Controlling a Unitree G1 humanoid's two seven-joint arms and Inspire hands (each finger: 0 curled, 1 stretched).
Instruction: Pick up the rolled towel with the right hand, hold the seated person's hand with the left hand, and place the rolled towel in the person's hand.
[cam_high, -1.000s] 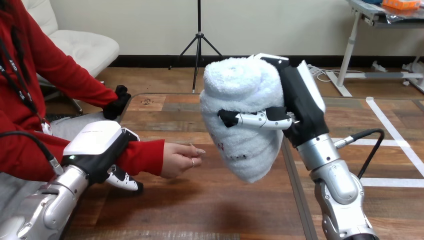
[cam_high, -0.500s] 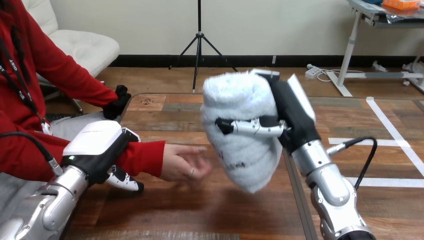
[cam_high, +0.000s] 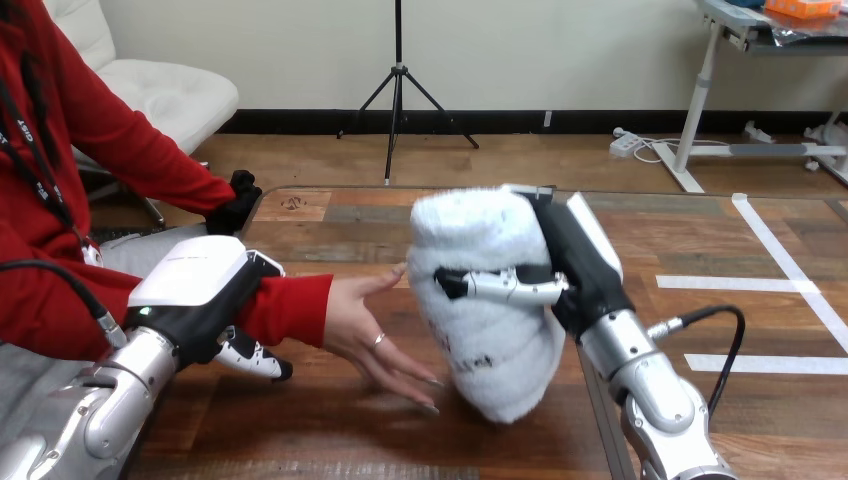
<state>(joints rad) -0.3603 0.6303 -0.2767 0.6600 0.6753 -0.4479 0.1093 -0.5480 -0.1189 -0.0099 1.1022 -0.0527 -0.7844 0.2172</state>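
Right hand (cam_high: 575, 268) first, black with white shells: most of its fingers are hidden behind the rolled white terry towel (cam_high: 490, 330), and only the thumb shows, laid across the towel's front; so it is clamped on the towel, thumb in front and the rest wrapped out of sight. The towel stands roughly upright and leans a little, just left of that palm over the middle of the wooden plank table (cam_high: 340, 440); whether its lower end touches the boards is hard to tell. Over to the left hand (cam_high: 200, 295); its white shell sits on top of the red sleeve (cam_high: 290, 308), fingers (cam_high: 252, 358) curling out beneath it, closed round the person's wrist; the wrist itself is covered by shell and cloth. The person's hand (cam_high: 372, 335) comes out of that grip open, palm turned to the towel and fingers spread low; its thumb is right at the towel's left edge, contact impossible to judge.
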